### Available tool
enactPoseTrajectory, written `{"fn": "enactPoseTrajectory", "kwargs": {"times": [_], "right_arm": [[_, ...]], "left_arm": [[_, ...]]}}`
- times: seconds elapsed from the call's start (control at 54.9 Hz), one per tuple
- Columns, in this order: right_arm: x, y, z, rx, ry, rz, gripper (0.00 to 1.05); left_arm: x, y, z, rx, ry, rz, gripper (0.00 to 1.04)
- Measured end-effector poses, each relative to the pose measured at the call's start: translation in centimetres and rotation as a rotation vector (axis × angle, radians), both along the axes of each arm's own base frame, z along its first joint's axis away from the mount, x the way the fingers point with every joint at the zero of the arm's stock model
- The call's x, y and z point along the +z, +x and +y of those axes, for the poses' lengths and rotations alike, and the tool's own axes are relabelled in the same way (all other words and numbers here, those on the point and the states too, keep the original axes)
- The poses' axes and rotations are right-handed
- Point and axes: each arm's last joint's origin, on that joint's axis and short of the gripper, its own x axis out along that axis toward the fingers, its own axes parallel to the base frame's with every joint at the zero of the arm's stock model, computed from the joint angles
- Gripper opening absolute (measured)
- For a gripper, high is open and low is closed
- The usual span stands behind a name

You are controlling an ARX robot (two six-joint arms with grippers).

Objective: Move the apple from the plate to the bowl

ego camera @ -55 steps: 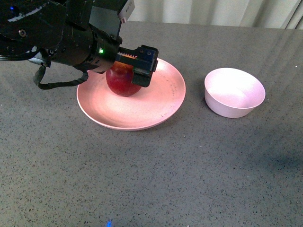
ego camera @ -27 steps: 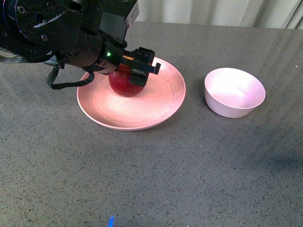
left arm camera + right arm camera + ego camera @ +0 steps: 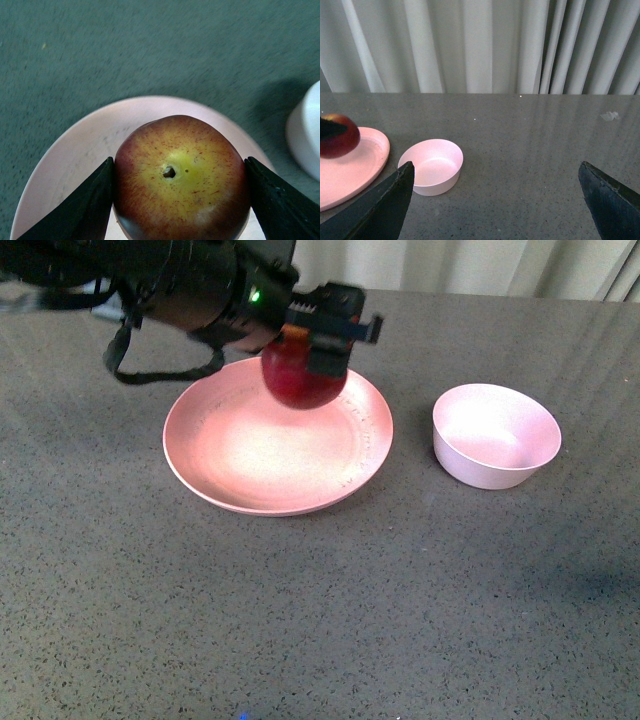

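My left gripper [image 3: 322, 335] is shut on the dark-red apple [image 3: 303, 381] and holds it in the air above the far right part of the salmon-pink plate [image 3: 230, 450]. In the left wrist view the apple [image 3: 181, 177] shows its yellow stem patch between the two black fingers [image 3: 85, 205], with the plate [image 3: 75, 155] below. The pale bowl [image 3: 495, 435] stands to the right of the plate, empty. The right wrist view shows the apple [image 3: 339, 135], the plate [image 3: 350, 170] and the bowl [image 3: 431, 166]. My right gripper [image 3: 495, 200] is open and empty above bare table.
The grey speckled tabletop [image 3: 320, 620] stretches all around the plate and bowl. Pale curtains [image 3: 480, 45] hang behind the table's far edge. A cable loop [image 3: 150, 370] hangs off the left arm above the table, left of the plate.
The left gripper has lifted the apple off the plate and carried it up and to the right, toward the bowl. The plate and bowl have not moved.
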Motion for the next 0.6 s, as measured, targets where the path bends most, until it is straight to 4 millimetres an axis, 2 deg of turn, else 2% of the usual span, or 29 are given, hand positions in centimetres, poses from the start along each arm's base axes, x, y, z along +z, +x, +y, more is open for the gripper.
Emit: {"fn": "enactPoseTrajectory", "kwargs": {"times": [0.091, 0.255, 0.4, 0.601], "right_arm": [[0.0, 0.0, 0.0, 0.000, 0.000, 0.000, 0.96], [0.0, 0.0, 0.0, 0.000, 0.000, 0.000, 0.96], [0.0, 0.0, 0.0, 0.000, 0.000, 0.000, 0.96], [0.0, 0.0, 0.0, 0.000, 0.000, 0.000, 0.96]], "left_arm": [[2.7, -0.4, -2.5, -0.058, -0.053, -0.045, 0.67], [4.4, -1.2, -5.9, -0.118, -0.094, -0.060, 0.67], [4.2, -1.6, -8.4, -0.155, -0.109, -0.049, 0.67], [2.2, -2.2, -11.4, -0.192, -0.106, 0.000, 0.67]]}}
